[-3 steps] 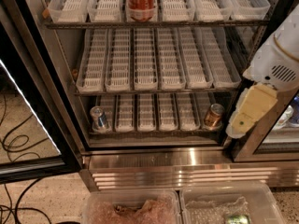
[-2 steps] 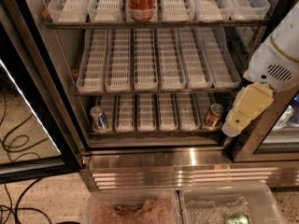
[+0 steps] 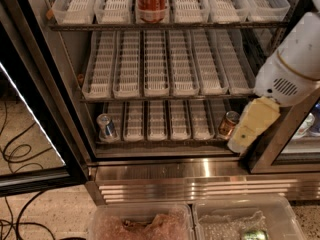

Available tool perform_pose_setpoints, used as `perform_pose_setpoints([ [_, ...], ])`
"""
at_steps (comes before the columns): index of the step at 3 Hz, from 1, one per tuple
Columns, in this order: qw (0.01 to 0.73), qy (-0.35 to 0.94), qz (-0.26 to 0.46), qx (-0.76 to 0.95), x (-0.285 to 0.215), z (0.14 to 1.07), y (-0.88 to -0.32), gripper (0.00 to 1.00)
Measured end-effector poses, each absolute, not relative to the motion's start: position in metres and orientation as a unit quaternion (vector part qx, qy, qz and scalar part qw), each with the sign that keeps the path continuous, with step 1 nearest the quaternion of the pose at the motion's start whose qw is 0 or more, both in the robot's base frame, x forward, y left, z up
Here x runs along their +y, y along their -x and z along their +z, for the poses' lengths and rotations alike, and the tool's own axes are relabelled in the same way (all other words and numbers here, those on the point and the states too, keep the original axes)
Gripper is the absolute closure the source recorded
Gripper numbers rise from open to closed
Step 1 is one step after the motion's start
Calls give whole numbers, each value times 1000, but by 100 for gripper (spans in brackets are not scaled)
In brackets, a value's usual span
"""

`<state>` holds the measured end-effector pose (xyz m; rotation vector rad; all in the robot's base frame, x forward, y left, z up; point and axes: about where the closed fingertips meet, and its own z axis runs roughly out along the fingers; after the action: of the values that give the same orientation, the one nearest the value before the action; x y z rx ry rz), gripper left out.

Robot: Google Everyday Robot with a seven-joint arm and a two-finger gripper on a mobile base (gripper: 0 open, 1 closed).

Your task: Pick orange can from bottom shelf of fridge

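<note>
Gripper (image 3: 242,139) sits just right of orange can (image 3: 229,124) on bottom shelf (image 3: 161,121); can't tell jaw state. Go in level, straddle the can, clear door frame (image 3: 275,144).

Open fridge (image 3: 190,173): the bottom shelf (image 3: 160,141) is a low slot under the middle rack (image 3: 165,98). Bare white lanes run between a blue-and-silver can (image 3: 106,127) far left and the orange can (image 3: 229,124) far right. The gripper (image 3: 240,143) hangs just right of that can, beside the black door frame (image 3: 286,134)
</note>
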<state>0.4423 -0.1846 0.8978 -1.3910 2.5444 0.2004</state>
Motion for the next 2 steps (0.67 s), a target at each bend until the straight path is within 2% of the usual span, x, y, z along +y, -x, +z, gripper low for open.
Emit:
perform_pose_setpoints([
  [1, 96, 456, 97, 879, -171, 864, -438, 0],
  [2, 103, 406, 77, 905, -164, 839, -430, 0],
])
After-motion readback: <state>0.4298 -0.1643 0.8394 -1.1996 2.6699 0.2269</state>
